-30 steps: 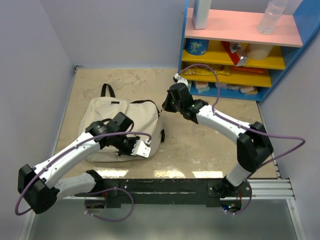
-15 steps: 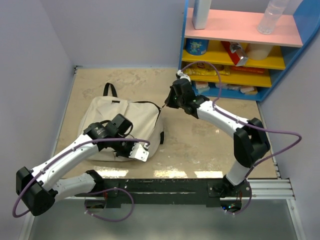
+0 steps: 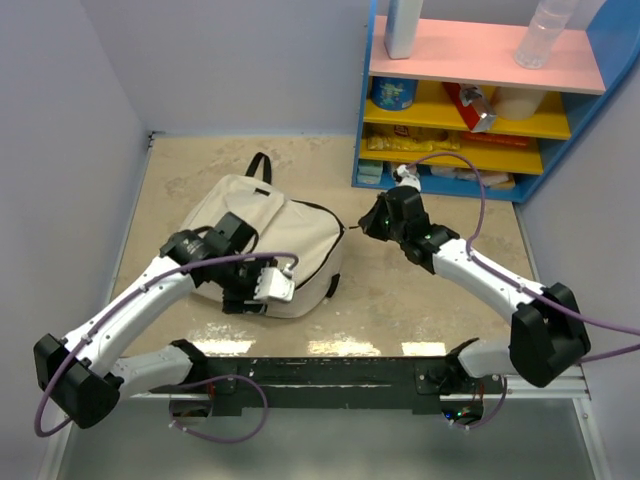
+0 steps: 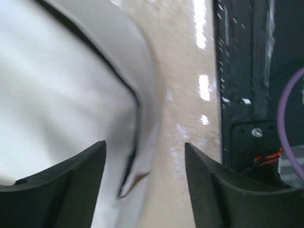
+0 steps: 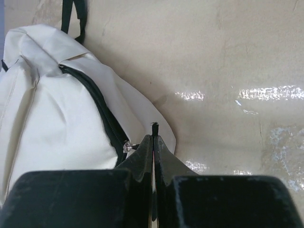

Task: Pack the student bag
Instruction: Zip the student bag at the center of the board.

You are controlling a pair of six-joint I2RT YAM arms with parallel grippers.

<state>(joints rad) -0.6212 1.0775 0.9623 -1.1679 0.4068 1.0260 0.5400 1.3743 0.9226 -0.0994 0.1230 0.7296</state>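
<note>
L claw (image 4: 145,152) jaws wide apart, nothing gripped, hovering over an edge of the student bag (image 3: 300,232). R claw (image 5: 153,138) pinched tight, tips right by bag's zip corner; thin black bit at tips, can't tell what. Bag lies flat, centre-left on desk (image 3: 420,290).

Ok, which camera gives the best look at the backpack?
The top external view: it shows nearly the whole beige backpack, with the left arm over part of it. The left wrist view gives only a blurred edge; the right wrist view, one end with black zipper trim and a strap.
</note>
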